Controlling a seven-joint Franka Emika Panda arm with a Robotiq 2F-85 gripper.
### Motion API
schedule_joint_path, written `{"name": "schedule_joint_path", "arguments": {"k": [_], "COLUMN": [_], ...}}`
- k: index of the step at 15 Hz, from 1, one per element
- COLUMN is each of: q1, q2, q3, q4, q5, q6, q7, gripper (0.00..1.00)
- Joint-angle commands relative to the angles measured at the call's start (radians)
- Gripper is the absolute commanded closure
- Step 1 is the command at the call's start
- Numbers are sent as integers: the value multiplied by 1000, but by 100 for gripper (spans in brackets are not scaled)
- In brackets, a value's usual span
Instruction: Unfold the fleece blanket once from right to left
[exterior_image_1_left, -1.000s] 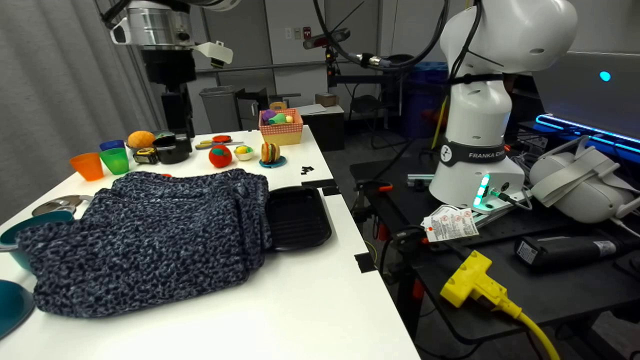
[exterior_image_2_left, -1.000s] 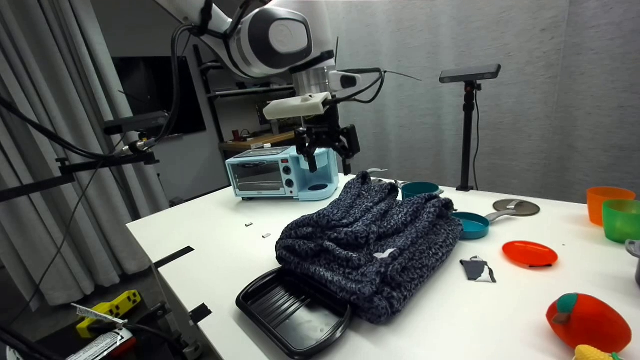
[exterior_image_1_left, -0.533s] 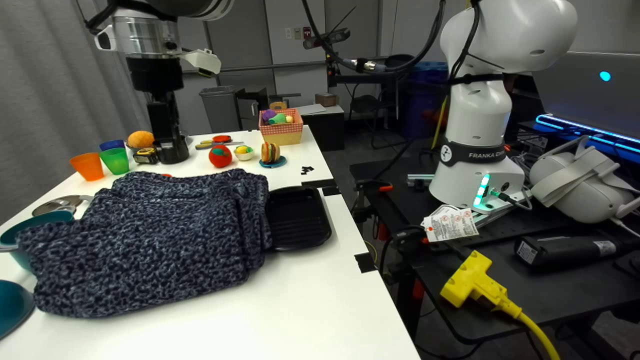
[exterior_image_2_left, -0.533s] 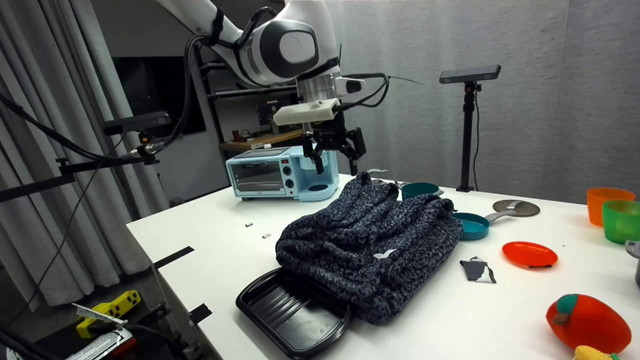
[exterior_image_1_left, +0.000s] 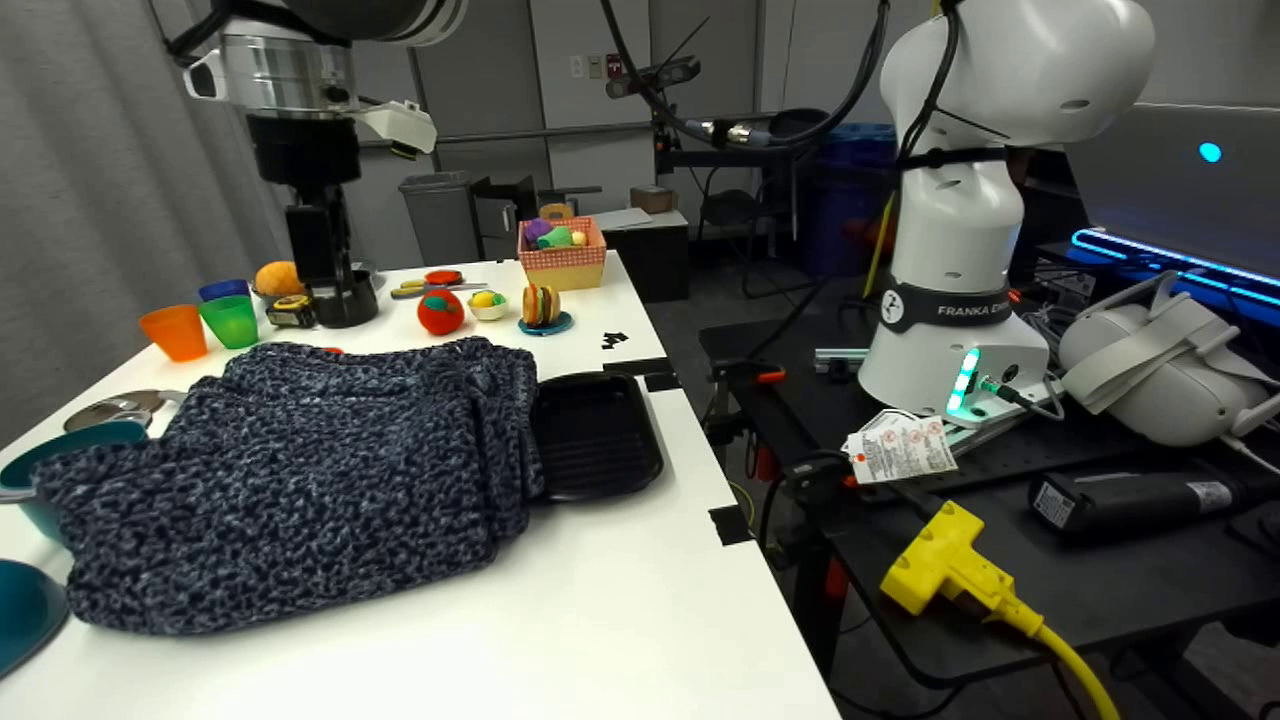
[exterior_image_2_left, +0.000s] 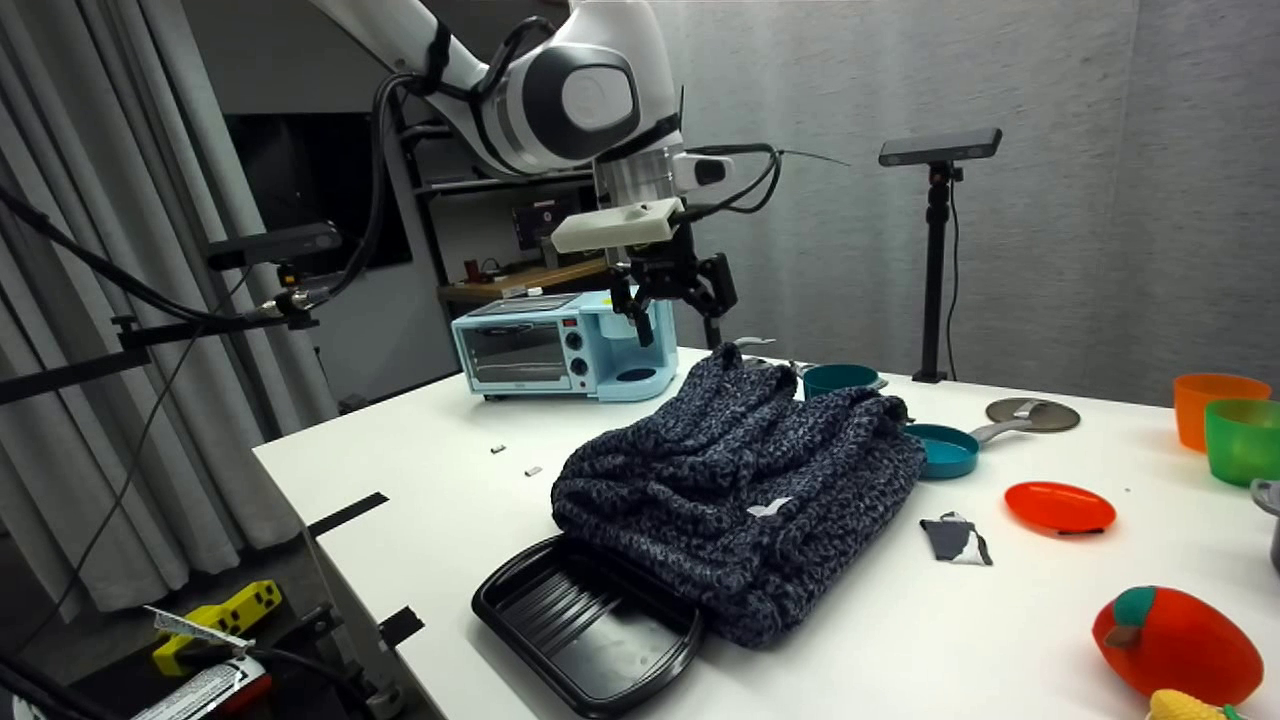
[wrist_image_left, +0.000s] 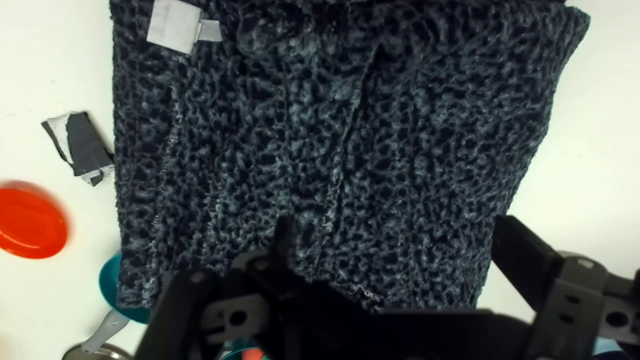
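The fleece blanket (exterior_image_2_left: 730, 470), speckled navy and grey, lies folded in a rumpled pile on the white table, with a white label (wrist_image_left: 172, 27) on its top. Both exterior views show it whole; in the wrist view the blanket (wrist_image_left: 310, 135) fills most of the picture. My gripper (exterior_image_2_left: 680, 335) hangs near the blanket's far end, toward the light blue oven, its fingers pointing down and spread wide. Seen from the wrist, the gripper (wrist_image_left: 394, 225) has one finger over the blanket and the other at its right edge. Nothing is held between them.
A flat black tray (exterior_image_1_left: 600, 440) touches the blanket's side. Beyond it stands a light blue toaster oven (exterior_image_2_left: 565, 345). A teal pot (exterior_image_2_left: 840, 380) and teal pan (exterior_image_2_left: 945, 455) sit close to the blanket. Cups (exterior_image_1_left: 175, 332) and toy food (exterior_image_1_left: 441, 312) are farther off.
Over the last second my gripper has shifted right in the view with the oven, and left and slightly down in the view with the robot base. It stays wide apart. The blanket has not moved.
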Motion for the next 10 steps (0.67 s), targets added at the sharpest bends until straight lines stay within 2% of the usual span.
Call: {"name": "schedule_joint_path", "arguments": {"k": [1, 10], "q1": [-12, -1], "q2": [-1, -2], "q3": [14, 3], "q4": [2, -6], "q5": [8, -19], "q6": [-11, -2], "q7": [0, 75], "gripper": [0, 0]}}
